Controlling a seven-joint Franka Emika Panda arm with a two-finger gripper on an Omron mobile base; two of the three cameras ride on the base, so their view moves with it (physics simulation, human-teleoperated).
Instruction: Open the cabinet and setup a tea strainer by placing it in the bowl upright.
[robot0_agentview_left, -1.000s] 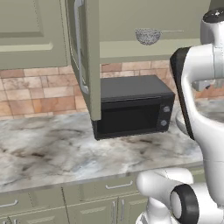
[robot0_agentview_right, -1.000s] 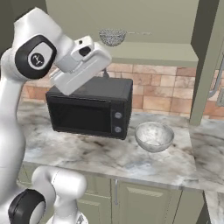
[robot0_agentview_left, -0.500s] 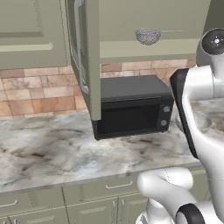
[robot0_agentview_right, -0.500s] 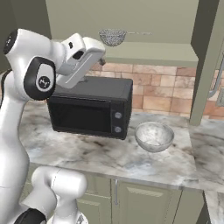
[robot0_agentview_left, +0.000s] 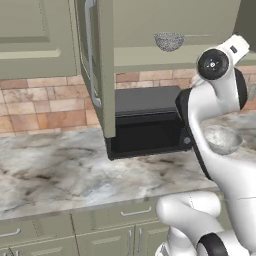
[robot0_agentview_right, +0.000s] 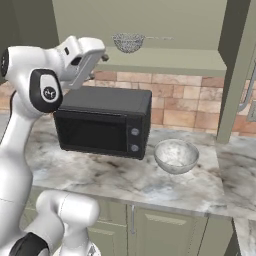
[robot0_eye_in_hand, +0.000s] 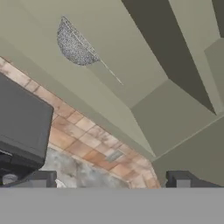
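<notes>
The cabinet (robot0_agentview_right: 165, 61) stands open, its left door (robot0_agentview_left: 97, 65) swung out over the counter and its right door (robot0_agentview_right: 235, 70) also ajar. The tea strainer (robot0_agentview_right: 128, 42) lies on the cabinet shelf, mesh cup left, thin handle pointing right. From the left base it is the tea strainer (robot0_agentview_left: 169, 41) above the arm. In the hand view the tea strainer (robot0_eye_in_hand: 74, 46) sits upper left. The speckled bowl (robot0_agentview_right: 176, 155) rests on the counter right of the microwave; my arm partly hides the bowl (robot0_agentview_left: 220, 139). My gripper (robot0_agentview_right: 99, 59) is open and empty, left of and slightly below the strainer; gripper (robot0_eye_in_hand: 110, 178).
A black microwave (robot0_agentview_right: 105, 120) sits on the marble counter (robot0_agentview_left: 55, 172) under the open shelf, lower than my hand. The open left door hangs low in front of the microwave's left end. Brick backsplash (robot0_agentview_right: 175, 100) lies behind. Base cabinets (robot0_agentview_left: 100, 225) run under the counter.
My arm has lifted the hand from just above the microwave up to about shelf height. The jaws stay wide. Strainer and bowl have not moved.
</notes>
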